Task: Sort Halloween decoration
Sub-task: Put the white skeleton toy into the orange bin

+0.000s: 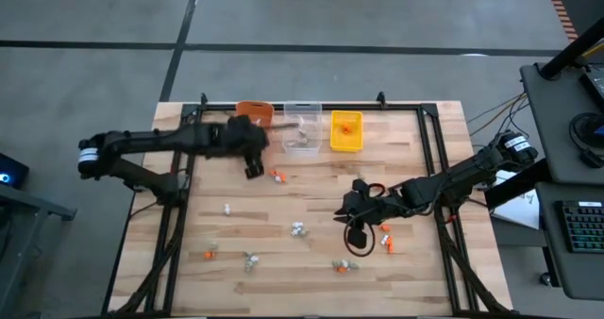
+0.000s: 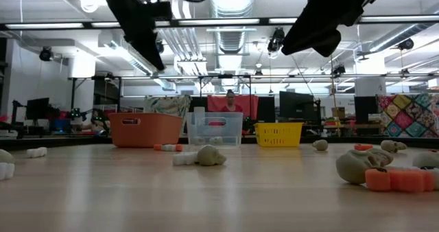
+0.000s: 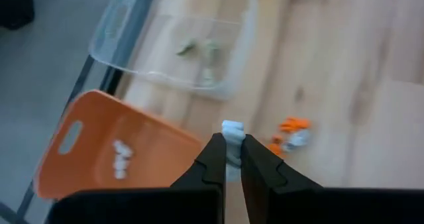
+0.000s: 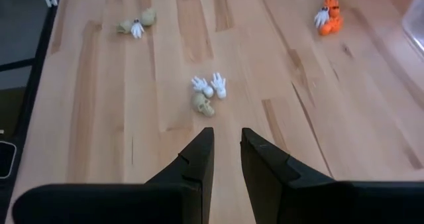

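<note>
So on my feed the left gripper [image 3: 229, 159] is pinched down on a tiny white trinket [image 3: 232, 132], hanging above the table near the orange bin [image 1: 254, 110] and clear bin [image 1: 303, 123] at the far edge. From the left wrist cam I can see a few white pieces [image 3: 120, 159] already sitting in the orange bin and some grey-tan ones [image 3: 199, 50] in the clear bin. The yellow bin [image 1: 346, 131] has an orange piece [image 1: 347, 126] in it.

The right gripper [image 4: 227, 159] is out over the middle of the table, fingers slightly apart with nothing between them, pointing at a little grey-tan skull [image 4: 203, 105] with white hands [image 4: 211, 85] touching it. The rest of the decorations are scattered around the wooden table [image 1: 311, 177], including an orange and white pair [image 1: 276, 176] just beside the left gripper.
</note>
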`<action>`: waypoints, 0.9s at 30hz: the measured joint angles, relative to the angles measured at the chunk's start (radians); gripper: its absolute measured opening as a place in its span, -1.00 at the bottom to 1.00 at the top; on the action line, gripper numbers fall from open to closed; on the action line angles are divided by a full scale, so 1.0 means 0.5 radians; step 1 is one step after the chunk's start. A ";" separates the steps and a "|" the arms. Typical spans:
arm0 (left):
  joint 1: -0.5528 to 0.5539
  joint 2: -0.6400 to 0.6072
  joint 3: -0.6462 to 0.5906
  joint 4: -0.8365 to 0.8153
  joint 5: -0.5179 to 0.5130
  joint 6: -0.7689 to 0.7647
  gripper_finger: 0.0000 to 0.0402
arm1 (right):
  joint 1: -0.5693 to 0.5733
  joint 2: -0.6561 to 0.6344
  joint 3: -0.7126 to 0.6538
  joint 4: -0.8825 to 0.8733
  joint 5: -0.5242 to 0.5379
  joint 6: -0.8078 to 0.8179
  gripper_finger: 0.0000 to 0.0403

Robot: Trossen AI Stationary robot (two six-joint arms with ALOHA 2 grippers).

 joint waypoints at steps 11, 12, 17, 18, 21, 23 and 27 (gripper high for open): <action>0.756 0.283 0.121 0.044 0.202 0.246 -0.99 | 0.000 0.000 0.000 0.012 0.041 -0.047 -0.67; 0.804 0.330 0.129 0.057 0.219 0.255 -0.99 | 0.000 0.000 0.000 0.012 0.060 -0.055 -0.67; 0.996 0.599 0.195 0.063 0.245 0.380 -0.99 | -0.001 0.000 0.000 0.011 0.134 -0.080 -0.67; 1.025 0.651 0.211 0.060 0.245 0.406 -0.99 | -0.001 0.000 -0.002 0.011 0.134 -0.079 -0.67; 1.081 0.789 0.263 0.055 0.244 0.455 -0.99 | -0.001 0.000 -0.008 0.009 0.134 -0.079 -0.67; 1.098 0.863 0.301 0.049 0.245 0.488 -0.99 | -0.001 0.000 -0.012 0.008 0.134 -0.079 -0.67; 1.099 0.972 0.361 0.038 0.253 0.526 -0.99 | -0.001 0.000 -0.016 0.008 0.135 -0.078 -0.67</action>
